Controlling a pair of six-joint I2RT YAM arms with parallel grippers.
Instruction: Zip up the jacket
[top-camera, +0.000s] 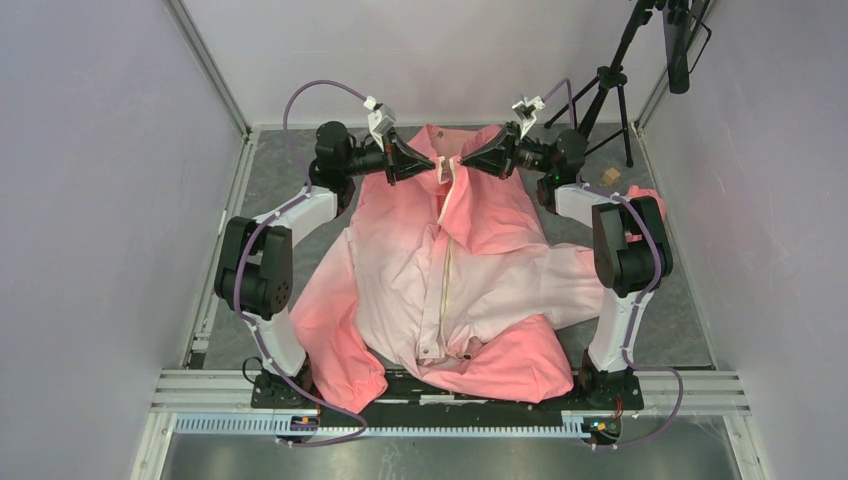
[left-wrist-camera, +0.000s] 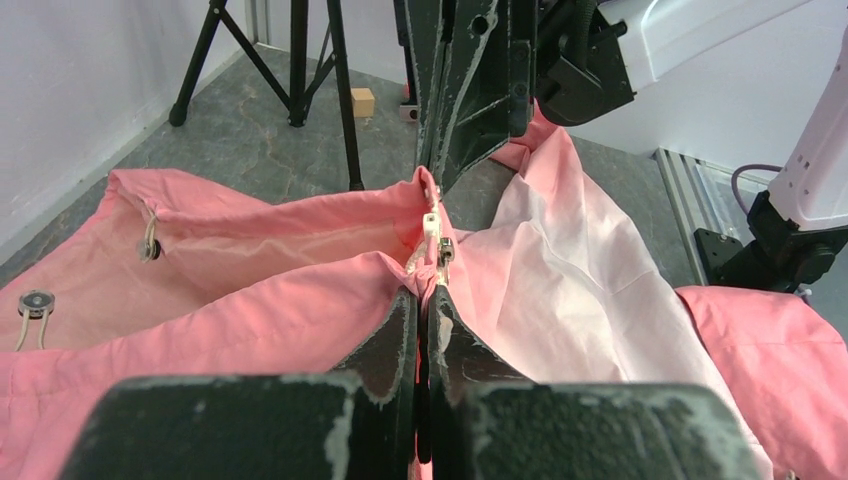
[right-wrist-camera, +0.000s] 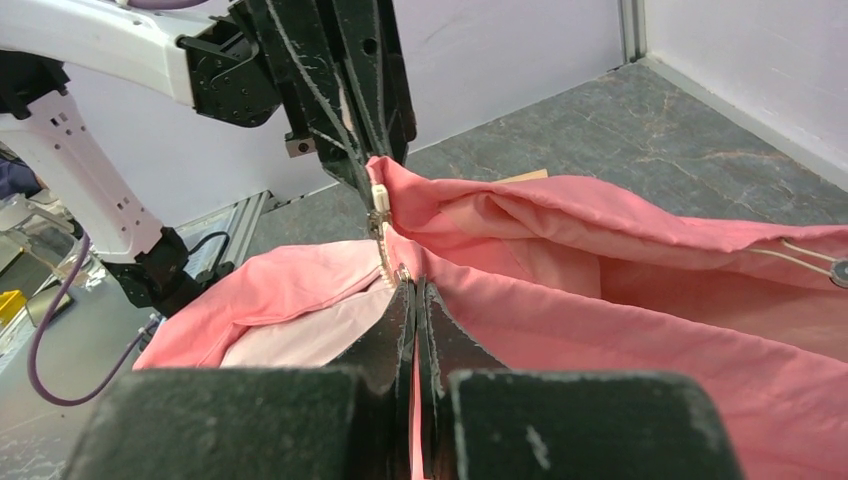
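The jacket (top-camera: 490, 215) lies spread front-up on the grey tabletop (top-camera: 690, 310), with its hem at the far end and its collar at the near edge between the arm bases. Its cream zipper (top-camera: 442, 290) runs down the middle. At the hem the left pincer (top-camera: 432, 171) and the right pincer (top-camera: 468, 161) face each other almost tip to tip, each clamped shut on the pink fabric by the zipper's bottom end, holding it raised in a ridge.
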